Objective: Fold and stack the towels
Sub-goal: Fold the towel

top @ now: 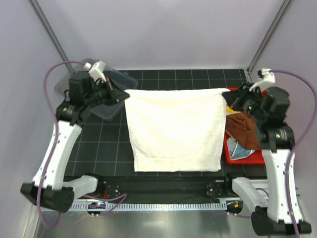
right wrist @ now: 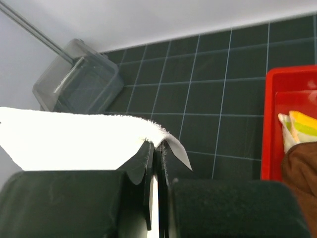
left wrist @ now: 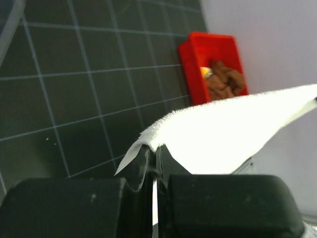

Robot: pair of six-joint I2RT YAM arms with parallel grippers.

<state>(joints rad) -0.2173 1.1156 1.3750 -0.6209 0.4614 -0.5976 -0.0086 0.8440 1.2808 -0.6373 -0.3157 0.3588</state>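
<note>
"Top external view: why is the large cream-white terry towel (top: 173, 129) strung between the two arms?"

"Each arm has one far corner. The left gripper (top: 121, 94) is clamped on the far-left corner and the right gripper (top: 229, 96) on the far-right one. Both wrist views show the jaws pressed together on the terry hem. That keeps the far edge taut and raised off the bench (top: 99, 148), while the rest drapes down towards the near edge."

"To what end?"

"My guess is to spread it square, or to carry the far edge over for the first fold. No fold shows yet."

"And the containers?"

"A red plastic bin (top: 229, 151) at the right edge holds a crumpled rust-brown cloth (top: 243, 129), a yellow cloth (right wrist: 303, 124) and a light-blue cloth (top: 237, 150) under them. A clear plastic tub (right wrist: 79, 79) sits at the far-left corner, and I can see nothing inside it."
</note>
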